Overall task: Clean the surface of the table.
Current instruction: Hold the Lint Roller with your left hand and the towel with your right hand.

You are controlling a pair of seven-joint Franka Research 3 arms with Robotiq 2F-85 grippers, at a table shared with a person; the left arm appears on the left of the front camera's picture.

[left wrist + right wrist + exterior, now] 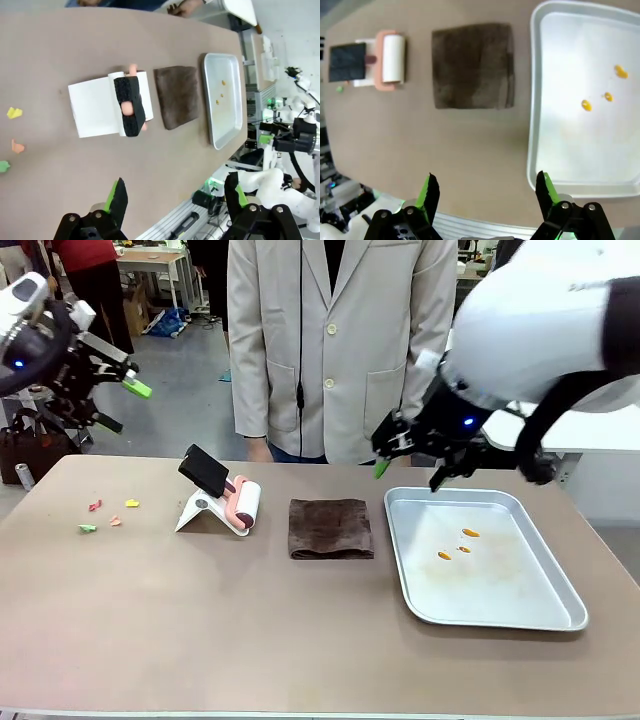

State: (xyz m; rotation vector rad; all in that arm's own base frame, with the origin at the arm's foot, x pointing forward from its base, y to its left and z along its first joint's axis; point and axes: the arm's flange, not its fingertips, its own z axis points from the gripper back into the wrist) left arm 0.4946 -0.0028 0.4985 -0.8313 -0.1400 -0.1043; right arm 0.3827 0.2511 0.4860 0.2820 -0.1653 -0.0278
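Table (200, 630), front view: its taupe top ran across the frame beneath both arms and looked not yet cleaned. Coloured scraps (105, 515) lay near the left end. A lint roller (240, 505) and brown cloth (331, 528) sat untouched at the middle, and a metal tray (500, 622) at right held orange bits (455, 545). The left gripper (122, 405) and right gripper (408, 473) hung clear above, empty.

Left wrist view: fingers were spread wide, with scraps lying loose at the frame's left edge.

Right wrist view: fingers were likewise apart, over cloth and tray. In my judgement, all the cleaning remained to be done.
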